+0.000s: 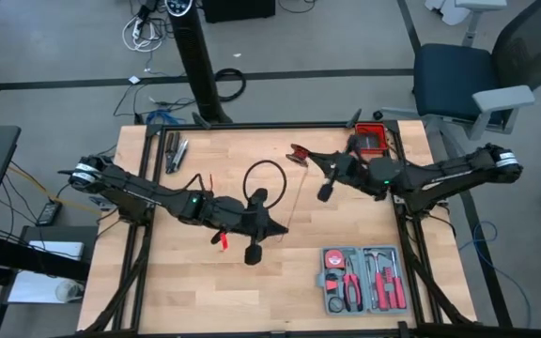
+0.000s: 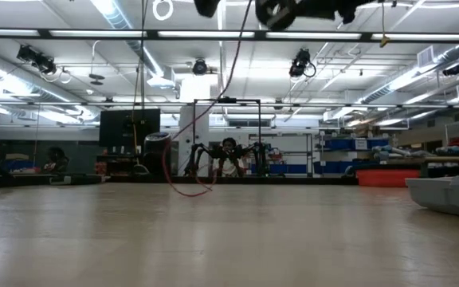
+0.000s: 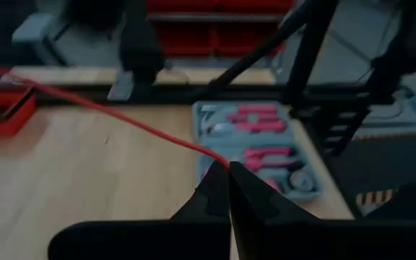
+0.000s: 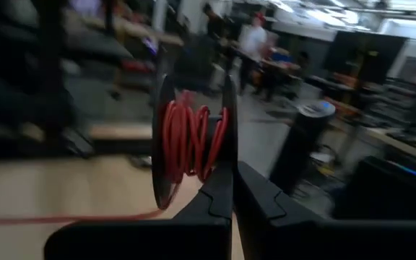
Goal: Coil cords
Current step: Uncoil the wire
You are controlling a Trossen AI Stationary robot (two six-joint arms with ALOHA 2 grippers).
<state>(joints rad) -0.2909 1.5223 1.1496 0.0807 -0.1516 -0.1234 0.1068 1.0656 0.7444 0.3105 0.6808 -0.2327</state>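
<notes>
Red and thread-thin, the cord (image 3: 121, 115) runs taut above the middle of the table, from windings on a dark spool (image 4: 190, 141) down to the left gripper (image 3: 230, 167), whose fingers are pinched shut on it. The right gripper (image 4: 233, 173) is closed on the spool's rim, raised near the table's far side. A grey tool case (image 1: 363, 279) lies at the near right corner, a red tray (image 1: 369, 141) at the far right.

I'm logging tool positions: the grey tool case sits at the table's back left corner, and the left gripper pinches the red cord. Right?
One slip: the grey tool case lies at the table's front right, as the high view shows. The left gripper does pinch the red cord, as the left wrist view shows.
</notes>
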